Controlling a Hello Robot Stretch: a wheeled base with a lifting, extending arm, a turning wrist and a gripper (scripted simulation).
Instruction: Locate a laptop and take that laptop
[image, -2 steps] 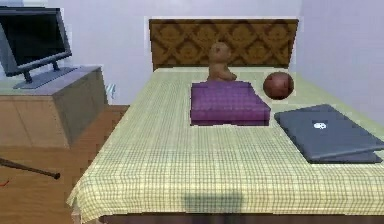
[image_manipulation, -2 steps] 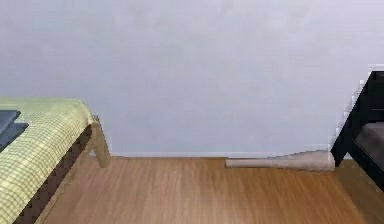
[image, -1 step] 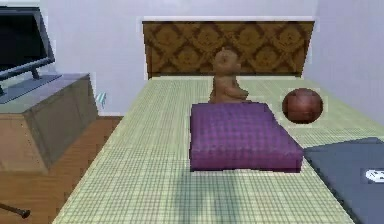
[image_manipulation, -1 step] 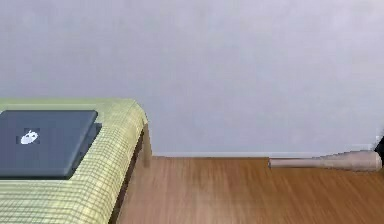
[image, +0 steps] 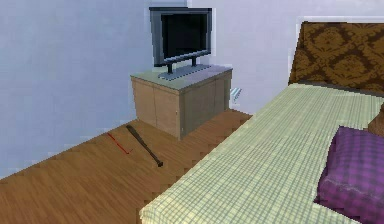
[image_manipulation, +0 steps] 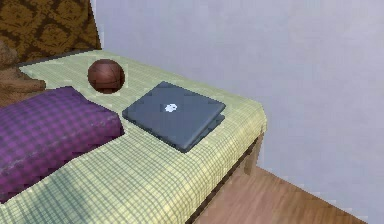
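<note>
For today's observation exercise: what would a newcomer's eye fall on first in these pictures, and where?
A closed dark grey laptop lies on the yellow checked bed in the arm side view, a reddish-brown ball nearby and a purple pillow at its left. In the forward view, a television stands on a wooden cabinet by the wall, a bat on the floor beside it.

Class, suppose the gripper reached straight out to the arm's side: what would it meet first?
Probably the bed, with the closed laptop just beyond; height and depth are unclear.
</note>
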